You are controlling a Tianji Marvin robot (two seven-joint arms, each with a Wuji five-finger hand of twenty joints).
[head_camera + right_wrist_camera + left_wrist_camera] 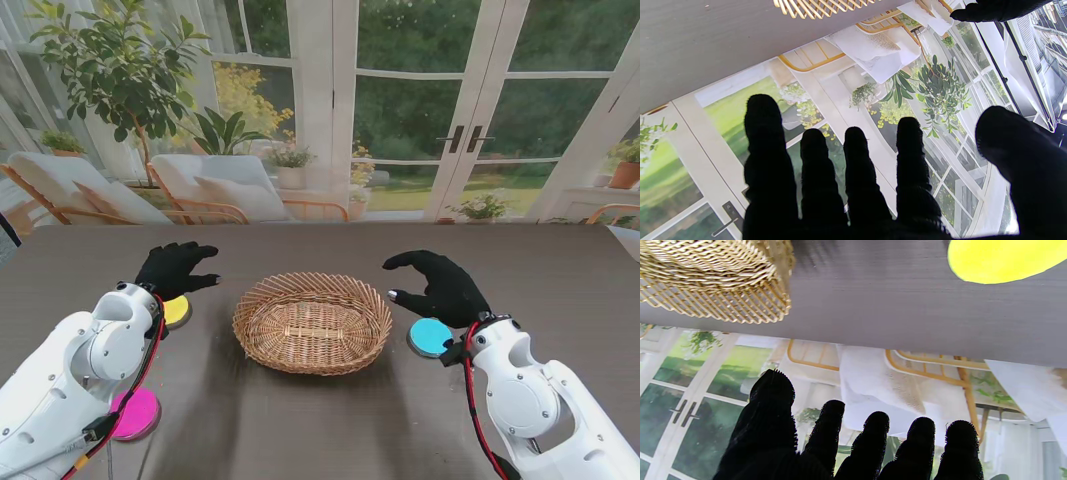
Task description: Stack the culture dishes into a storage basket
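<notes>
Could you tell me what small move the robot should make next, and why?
Probably lower the left robot hand onto the yellow dish just nearer to me and grasp it. Both robot hands are open and hold nothing, the basket has no dish in it, and the yellow dish lies close beside its left rim.

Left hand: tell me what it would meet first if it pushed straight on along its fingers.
Probably nothing: ahead of the left hand lies only bare dark table; the woven wicker basket sits off to its right.
</notes>
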